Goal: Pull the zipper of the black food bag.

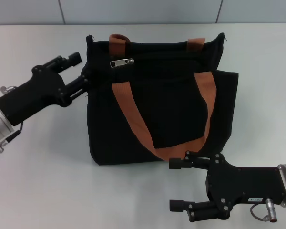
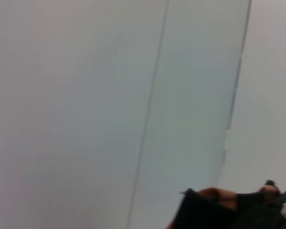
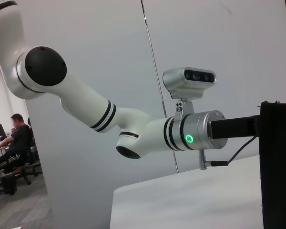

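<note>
The black food bag (image 1: pixel 162 102) lies on the white bench (image 1: pixel 43 181) with its front pocket and brown-orange straps (image 1: pixel 128 107) facing up, and the zipper (image 1: pixel 121 63), a small silver pull tab, sits near the bag's top edge toward the robot's left end of the track. Judging by that, the track is not yet drawn and the task is at its reaching stage: the left gripper (image 1: pixel 84 78) is at the bag's upper left corner, one of its fingers (image 1: pixel 71 59) angled toward the top edge and the other running up against the side seam, but it is still wide open and pinches no fabric there. The right gripper (image 1: pixel 178 184) hovers just off the bag's lower edge, near the bottom loop of the strap, its two fingers spread wide apart and holding nothing. The next move probably calls for the left gripper to travel on to the tab, close on that small metal piece squarely, and draw it along the track toward the far corner while the right gripper stays still and open by the bag's lower edge.
</note>
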`<state>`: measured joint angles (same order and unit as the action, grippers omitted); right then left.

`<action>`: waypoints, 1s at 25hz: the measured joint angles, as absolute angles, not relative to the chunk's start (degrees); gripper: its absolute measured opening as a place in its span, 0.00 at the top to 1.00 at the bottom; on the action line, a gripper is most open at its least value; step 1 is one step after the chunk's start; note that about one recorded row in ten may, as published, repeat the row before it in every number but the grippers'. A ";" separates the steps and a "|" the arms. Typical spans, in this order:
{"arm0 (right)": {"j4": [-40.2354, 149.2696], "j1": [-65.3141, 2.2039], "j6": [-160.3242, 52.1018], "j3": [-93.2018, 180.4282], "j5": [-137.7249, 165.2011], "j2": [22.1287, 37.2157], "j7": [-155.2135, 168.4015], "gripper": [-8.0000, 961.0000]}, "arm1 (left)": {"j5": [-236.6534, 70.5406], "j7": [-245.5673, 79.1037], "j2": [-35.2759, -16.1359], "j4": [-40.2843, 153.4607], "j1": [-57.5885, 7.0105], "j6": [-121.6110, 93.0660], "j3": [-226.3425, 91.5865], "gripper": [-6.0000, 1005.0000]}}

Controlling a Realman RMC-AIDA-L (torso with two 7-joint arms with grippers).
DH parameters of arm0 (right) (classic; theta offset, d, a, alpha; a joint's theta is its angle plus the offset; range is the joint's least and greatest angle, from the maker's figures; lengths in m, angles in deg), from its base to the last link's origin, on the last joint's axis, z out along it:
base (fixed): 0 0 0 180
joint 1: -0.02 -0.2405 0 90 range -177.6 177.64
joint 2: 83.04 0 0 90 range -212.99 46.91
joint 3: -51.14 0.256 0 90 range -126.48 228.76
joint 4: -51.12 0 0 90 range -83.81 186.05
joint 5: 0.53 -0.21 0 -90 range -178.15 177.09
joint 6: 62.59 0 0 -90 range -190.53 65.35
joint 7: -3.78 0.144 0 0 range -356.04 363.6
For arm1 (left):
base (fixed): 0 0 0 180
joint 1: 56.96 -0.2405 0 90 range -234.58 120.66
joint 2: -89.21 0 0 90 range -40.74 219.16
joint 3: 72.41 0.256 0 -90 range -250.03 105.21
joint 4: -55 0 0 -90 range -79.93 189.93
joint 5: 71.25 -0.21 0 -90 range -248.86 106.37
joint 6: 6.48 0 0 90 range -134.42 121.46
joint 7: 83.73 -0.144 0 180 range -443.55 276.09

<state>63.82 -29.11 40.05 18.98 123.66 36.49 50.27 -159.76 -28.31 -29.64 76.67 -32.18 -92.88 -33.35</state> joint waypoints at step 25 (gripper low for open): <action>63.75 -28.71 40.06 19.78 122.68 36.58 50.18 0.15 | -158.25 -27.38 -29.94 72.51 -26.71 -99.24 -30.49 0.97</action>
